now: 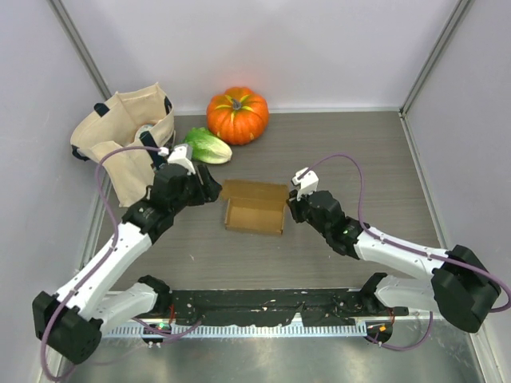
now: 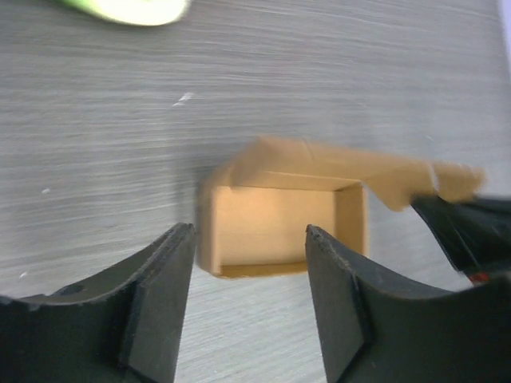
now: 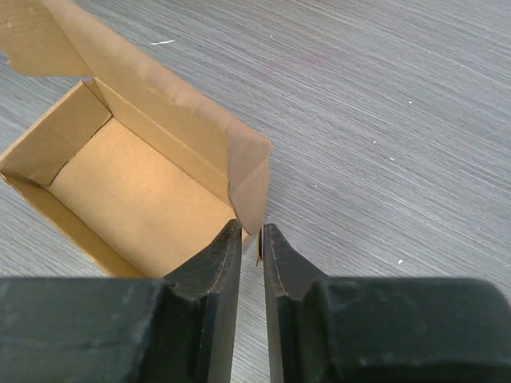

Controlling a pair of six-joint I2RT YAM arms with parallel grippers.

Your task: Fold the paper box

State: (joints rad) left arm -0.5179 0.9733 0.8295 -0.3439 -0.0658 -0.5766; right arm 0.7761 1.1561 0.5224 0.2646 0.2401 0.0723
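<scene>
Seen from above, a small, shallow paper box of plain tan-brown cardboard sits at the middle of a grey wood-grain table. Its top is open, and a long lid flap stands up along the side at 12 o'clock.

The left gripper, black on a white arm, is at the box's 9 o'clock edge. From above I cannot tell whether it touches the cardboard. In the left wrist view its two dark fingers are spread wide, and the open box lies just beyond the gap between them.

The right gripper is at the box's 3 o'clock edge. In the right wrist view its fingers are pressed almost together, pinching the thin upright edge of the cardboard wall at the box's corner.

From the box, a round orange pumpkin is well apart at 12 o'clock. A pale green leafy vegetable is at 11 o'clock. A beige canvas tote bag with dark handles stands at 10 o'clock, against the left wall.
</scene>
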